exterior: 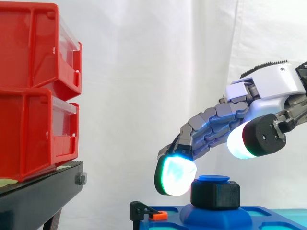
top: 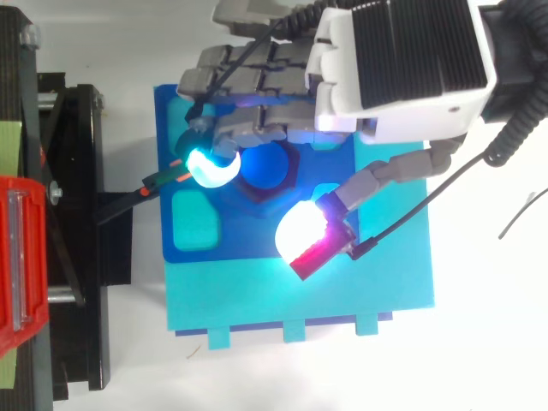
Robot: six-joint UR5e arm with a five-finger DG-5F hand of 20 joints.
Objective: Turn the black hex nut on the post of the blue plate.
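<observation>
The black hex nut point(exterior: 215, 194) sits on the blue post point(top: 264, 165) of the blue plate point(exterior: 218, 218), with the post's round blue cap showing above it. My hand point(exterior: 276, 81) reaches in from the right and hovers over the nut, open. Its fingers stretch out and slope down to the left. One glowing cyan fingertip point(exterior: 175, 175) hangs just beside the nut's left face, close to it or barely touching. The thumb pad point(exterior: 242, 139) is raised above and to the right of the nut, clear of it. From above, the fingers point(top: 248, 86) cover the plate's far side.
Two stacked red bins point(exterior: 36, 91) stand on a black stand point(exterior: 38, 191) at the left. A small black clip with an orange part point(exterior: 146, 212) sits at the plate's left edge. The blue plate lies on a larger cyan base point(top: 300, 295).
</observation>
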